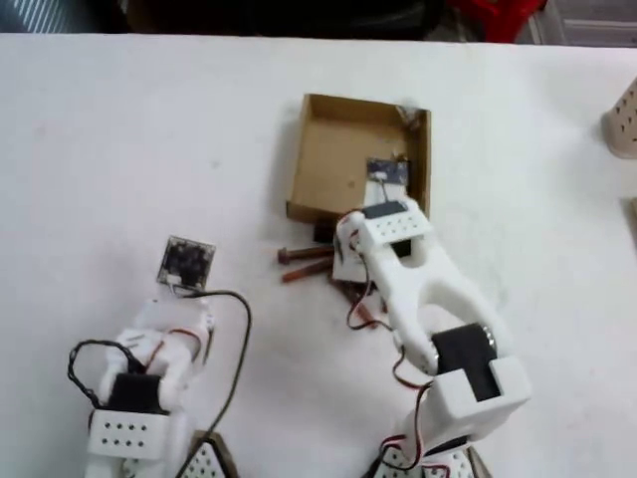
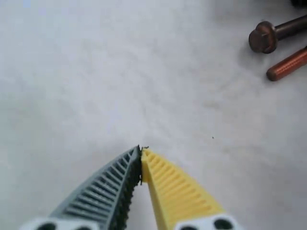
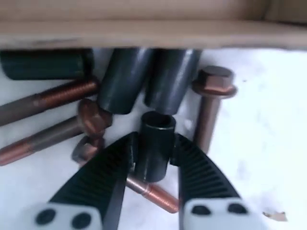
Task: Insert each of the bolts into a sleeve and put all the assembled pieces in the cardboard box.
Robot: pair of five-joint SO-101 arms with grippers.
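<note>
Right gripper [image 3: 154, 140]: black ribbed fingers [image 3: 103, 177] clamp a dark, smooth metal sleeve [image 3: 154, 160] beside the brown cardboard box [image 3: 144, 34], partly hiding a coppery threaded bolt [image 3: 156, 194]. Left gripper [image 2: 141, 152]: fingers [image 2: 172, 191] pressed together, empty, above white counter [image 2: 120, 72].

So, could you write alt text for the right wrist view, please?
The right gripper grips a dark sleeve among copper bolts and other sleeves on the white table. The box wall lies just beyond them.

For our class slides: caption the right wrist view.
Right tool holds a dark sleeve amid copper bolts beside the cardboard box.
</note>
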